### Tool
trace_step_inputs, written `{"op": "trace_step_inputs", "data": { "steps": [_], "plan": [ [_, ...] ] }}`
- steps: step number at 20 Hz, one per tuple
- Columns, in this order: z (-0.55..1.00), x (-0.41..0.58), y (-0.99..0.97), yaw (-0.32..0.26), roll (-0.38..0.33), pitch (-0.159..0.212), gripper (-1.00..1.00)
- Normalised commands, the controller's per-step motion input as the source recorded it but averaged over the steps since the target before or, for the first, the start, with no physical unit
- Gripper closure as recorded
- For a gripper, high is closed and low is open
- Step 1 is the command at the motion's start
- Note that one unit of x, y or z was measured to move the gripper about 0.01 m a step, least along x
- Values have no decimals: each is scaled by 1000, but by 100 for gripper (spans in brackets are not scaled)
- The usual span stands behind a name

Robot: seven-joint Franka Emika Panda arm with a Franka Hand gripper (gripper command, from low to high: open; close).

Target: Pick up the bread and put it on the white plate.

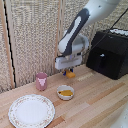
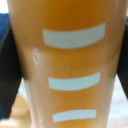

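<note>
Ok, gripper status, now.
Gripper: closed on the bread, lifted off the table, not yet over the white plate.

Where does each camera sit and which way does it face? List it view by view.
Exterior view: off the arm, looking across the wooden table at the white plate, small bowl, pink cup and black box; the arm and end effector show.
Wrist view: on the wrist, pressed close to the bread; dark fingers flank it.
Shared: the bread in the end effector.
</note>
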Motion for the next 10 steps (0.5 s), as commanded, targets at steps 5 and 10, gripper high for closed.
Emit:
{"op": "trace_step_inputs", "data": {
  "steps": [5, 10],
  "plan": [
    [577, -155, 645, 0, 58, 58, 100],
    [381, -119, 734, 0, 15, 81, 100]
  ]
}}
